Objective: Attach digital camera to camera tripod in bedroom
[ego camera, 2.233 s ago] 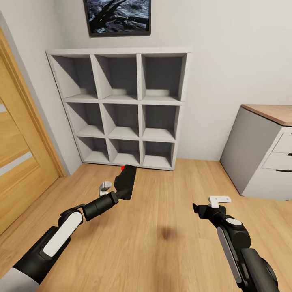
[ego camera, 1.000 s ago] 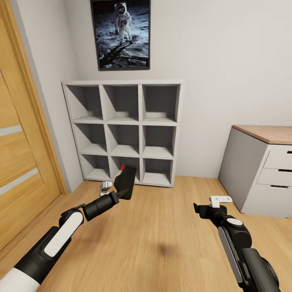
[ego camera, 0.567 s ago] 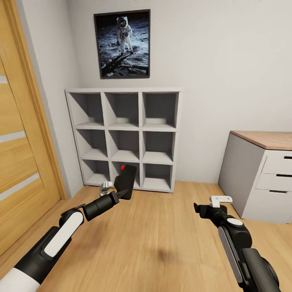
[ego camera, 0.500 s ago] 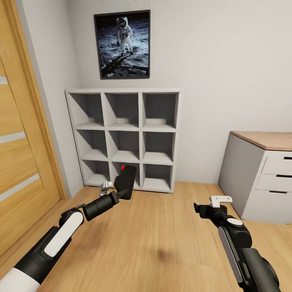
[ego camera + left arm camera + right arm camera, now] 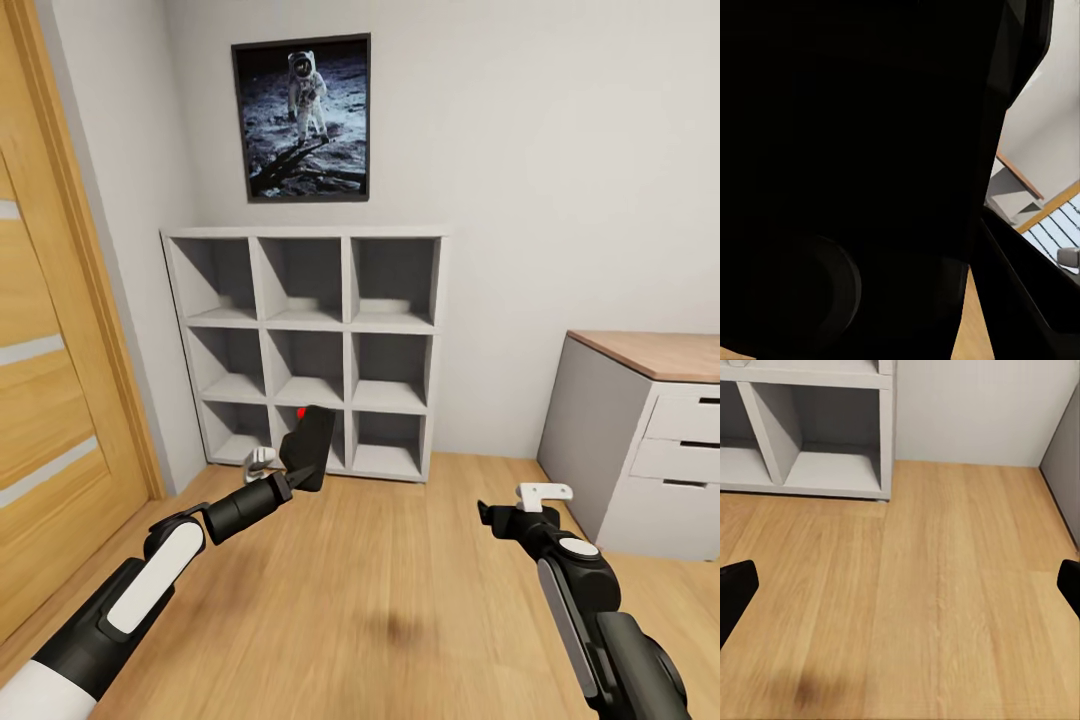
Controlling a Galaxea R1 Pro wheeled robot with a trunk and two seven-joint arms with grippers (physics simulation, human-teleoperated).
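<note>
My left gripper [image 5: 284,466] is shut on the digital camera [image 5: 310,450], a black chunky body with a red button [image 5: 303,412] on top, held above the wood floor in front of the shelf. In the left wrist view the camera's dark body [image 5: 855,165] sits close against the lens. My right gripper [image 5: 531,497] hangs open over bare floor with nothing in it; in the right wrist view its black fingertips [image 5: 735,594] stand far apart. The camera tripod is out of view.
A grey nine-cube shelf [image 5: 305,345] stands against the far wall under an astronaut poster [image 5: 303,118]. A wooden door [image 5: 50,380] runs along the left. A white dresser with a wood top [image 5: 650,440] is at the right. Light wood floor [image 5: 400,590] lies ahead.
The head view has lifted: the shelf sits lower in the picture and the poster has come fully into view. Both arms keep their pose, the camera still held.
</note>
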